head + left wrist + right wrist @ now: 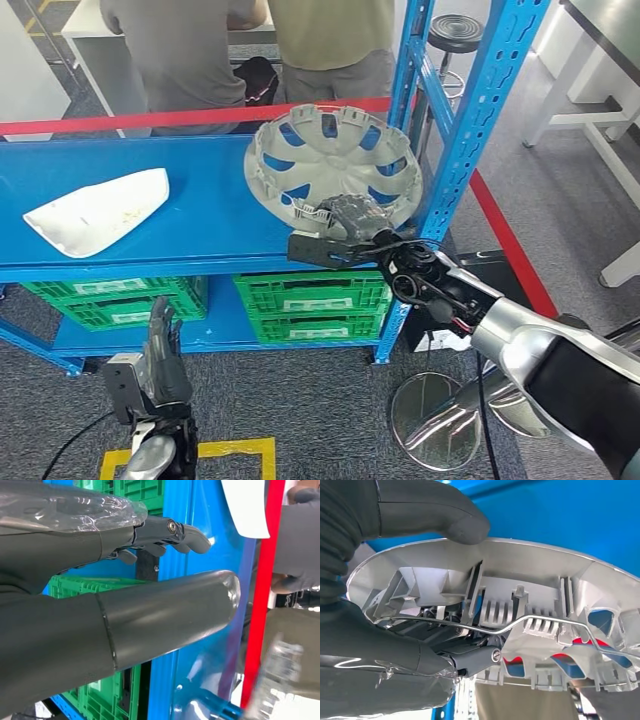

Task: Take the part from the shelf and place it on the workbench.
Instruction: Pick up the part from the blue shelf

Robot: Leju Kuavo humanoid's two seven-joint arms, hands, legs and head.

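A round silver wheel cover [332, 165] with several slots is tilted up off the blue shelf board [204, 215] at its right end. My right hand [347, 222] grips its near rim. In the right wrist view the thumb [444, 517] lies over the rim of the wheel cover [531, 587] and the fingers [471, 657] are tucked inside among its ribs. A white curved panel [98, 210] lies on the shelf's left part. My left hand [162, 360] hangs low in front of the shelf, holding nothing, its fingers [170, 532] slightly bent and close together.
Blue uprights [468, 130] stand just right of the wheel cover. Green crates [313, 305] fill the lower shelf. Red tape [151, 120] runs behind the shelf, where two people [249, 45] stand. A round stool base [434, 420] sits on the floor beside my right arm.
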